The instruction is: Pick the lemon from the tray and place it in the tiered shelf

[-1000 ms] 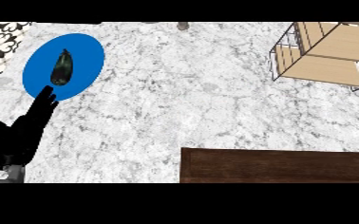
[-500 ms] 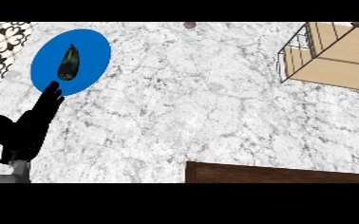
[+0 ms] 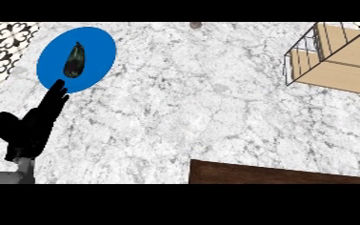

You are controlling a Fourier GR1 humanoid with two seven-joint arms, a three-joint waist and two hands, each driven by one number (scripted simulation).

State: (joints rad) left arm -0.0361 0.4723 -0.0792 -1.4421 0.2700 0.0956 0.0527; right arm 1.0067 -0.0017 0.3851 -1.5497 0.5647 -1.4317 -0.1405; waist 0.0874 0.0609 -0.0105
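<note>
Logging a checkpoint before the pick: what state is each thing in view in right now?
left hand: open, fingers straight, tips at the blue plate's near edge, holding nothing.
dark elongated item: lying on the plate, not held.
blue plate: flat on the counter, bearing that item.
tiered shelf: standing at upper right, partly cut off, item not in it.
right hand: not in view.
</note>
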